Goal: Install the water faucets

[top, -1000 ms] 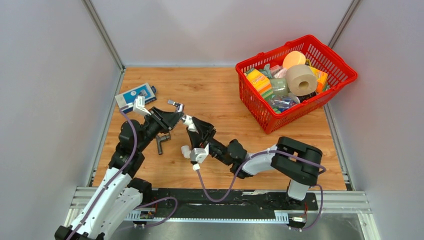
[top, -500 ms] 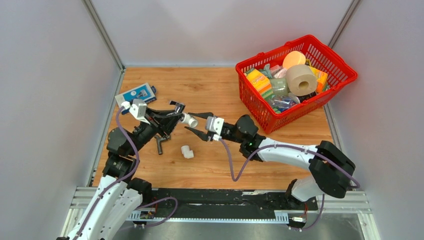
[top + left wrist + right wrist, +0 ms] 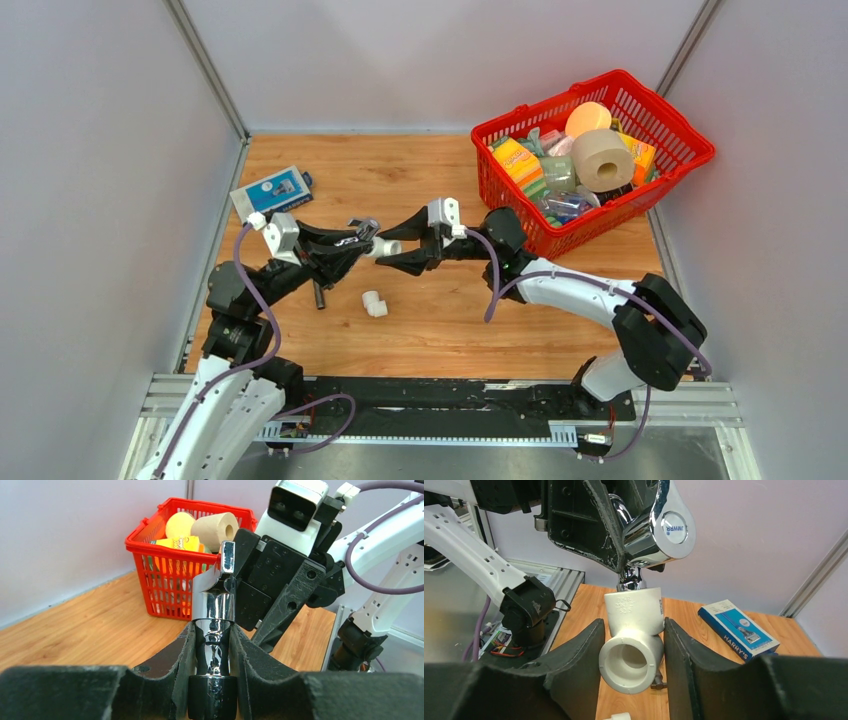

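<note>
- Since a second ago the right arm has risen a little and turned, and still reaches in from the right. Half a second ago the right pincer (image 3: 631, 650) had already drawn in round the elbow. The left arm has shifted only a little.
- Nearest, a spare elbow (image 3: 374, 303) lies loose on the surface (image 3: 440, 330). Just left of it is the grey faucet (image 3: 319, 294), partly under the left arm and not yet handled.
- Above mid-surface, the left pincer (image 3: 212, 630) is clenched on the chrome faucet (image 3: 214, 615), gripping its body.
- Facing it, the right pincer grasps the elbow, pads (image 3: 681, 650) against both flanks. The faucet's stem meets the elbow's upper port.
- Farther left lies a blue box (image 3: 272, 190); at far right, a red basket (image 3: 620, 215) of oddments.
- Risks, as I judge them: if stem and port are not in line, turning may cross the thread or jam. The smooth chrome may twist in the left grip under torque. The round elbow may slip between the pads. Letting go before the thread bites would drop the elbow.
</note>
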### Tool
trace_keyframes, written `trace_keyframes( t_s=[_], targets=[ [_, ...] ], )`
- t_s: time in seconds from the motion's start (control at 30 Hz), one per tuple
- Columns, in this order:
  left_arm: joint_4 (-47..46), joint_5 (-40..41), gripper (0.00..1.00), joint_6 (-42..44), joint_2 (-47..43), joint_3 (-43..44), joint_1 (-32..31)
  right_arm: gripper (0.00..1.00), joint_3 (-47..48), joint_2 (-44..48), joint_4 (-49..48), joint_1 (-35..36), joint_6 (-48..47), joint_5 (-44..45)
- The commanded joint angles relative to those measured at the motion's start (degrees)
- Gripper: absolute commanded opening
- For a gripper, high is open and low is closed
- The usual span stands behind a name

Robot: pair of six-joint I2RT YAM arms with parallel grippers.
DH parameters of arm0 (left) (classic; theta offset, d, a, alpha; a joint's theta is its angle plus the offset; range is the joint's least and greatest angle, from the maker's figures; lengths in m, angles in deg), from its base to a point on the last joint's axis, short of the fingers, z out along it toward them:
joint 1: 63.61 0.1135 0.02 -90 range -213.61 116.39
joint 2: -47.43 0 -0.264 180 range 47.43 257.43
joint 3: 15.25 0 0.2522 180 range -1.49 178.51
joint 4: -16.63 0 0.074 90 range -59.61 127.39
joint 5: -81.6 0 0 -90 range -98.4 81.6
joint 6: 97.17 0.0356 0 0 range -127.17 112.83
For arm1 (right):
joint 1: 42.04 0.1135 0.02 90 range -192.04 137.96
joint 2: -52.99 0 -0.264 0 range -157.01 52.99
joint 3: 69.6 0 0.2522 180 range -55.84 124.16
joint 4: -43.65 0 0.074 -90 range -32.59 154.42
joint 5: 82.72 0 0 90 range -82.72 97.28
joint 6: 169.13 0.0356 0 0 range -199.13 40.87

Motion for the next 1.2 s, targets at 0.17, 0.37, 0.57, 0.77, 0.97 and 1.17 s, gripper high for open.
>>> trace_keyframes(
  t_s=[0.17, 0.37, 0.57, 0.77, 0.97, 1.17],
  targets=[
    [-6.29, -4.65, 0.00, -4.34, -0.12, 0.96, -1.08, 0.37, 3.16, 0.79, 10.03, -0.72, -4.01, 12.48],
    [-2.78, 10.11, 0.00, -10.91, 1.02, -0.36, -1.08, 0.59, 1.40, 3.86, 9.24, -0.55, -10.95, 19.16],
    [-2.86, 18.71, 0.00, -20.66, 4.45, -1.67, -1.08, 0.71, -1.84, 8.52, 12.77, 1.38, -23.25, 29.88],
    [0.47, 22.94, 0.00, -25.78, 6.91, -1.94, -1.08, 0.74, -11.60, 10.63, 0.38, 6.74, -37.40, 36.92],
    [-0.75, 27.43, 0.00, -34.65, 5.42, -4.49, -0.99, 0.75, -15.57, 7.47, -6.41, 12.98, -51.63, 41.48],
    [-0.75, 27.79, 0.00, -36.86, 5.24, -5.10, -1.08, 0.73, -15.13, 0.10, -12.29, 17.20, -62.89, 49.04]
  ],
)
